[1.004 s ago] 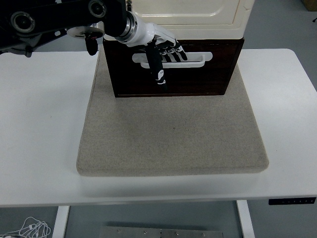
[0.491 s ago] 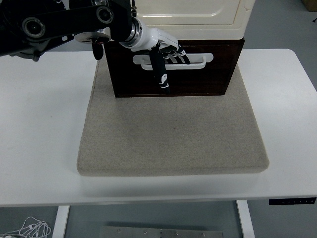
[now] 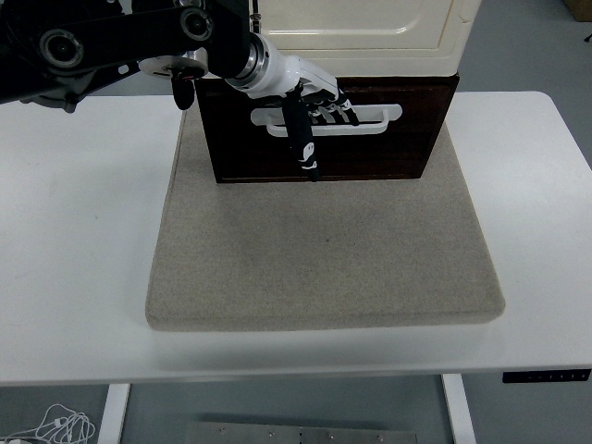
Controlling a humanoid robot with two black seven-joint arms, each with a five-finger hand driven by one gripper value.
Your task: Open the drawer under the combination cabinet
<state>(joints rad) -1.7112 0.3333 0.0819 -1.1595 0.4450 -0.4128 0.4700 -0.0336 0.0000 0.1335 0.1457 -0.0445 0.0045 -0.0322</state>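
Note:
A cream cabinet (image 3: 361, 32) stands at the back of the table on a dark brown drawer (image 3: 379, 153) with a white bar handle (image 3: 379, 120). My left arm comes in from the upper left. My left hand (image 3: 319, 106) has its fingers (image 3: 338, 111) hooked into the handle from above, and its thumb (image 3: 303, 148) hangs down over the drawer front. The drawer front sits nearly flush under the cabinet. My right arm is out of view.
The cabinet stands on a grey felt mat (image 3: 324, 250) in the middle of the white table (image 3: 74, 231). A power control panel (image 3: 546, 376) sits on the table's front edge at the right.
The hand has shifted slightly right and down along the handle. The drawer front has barely moved.

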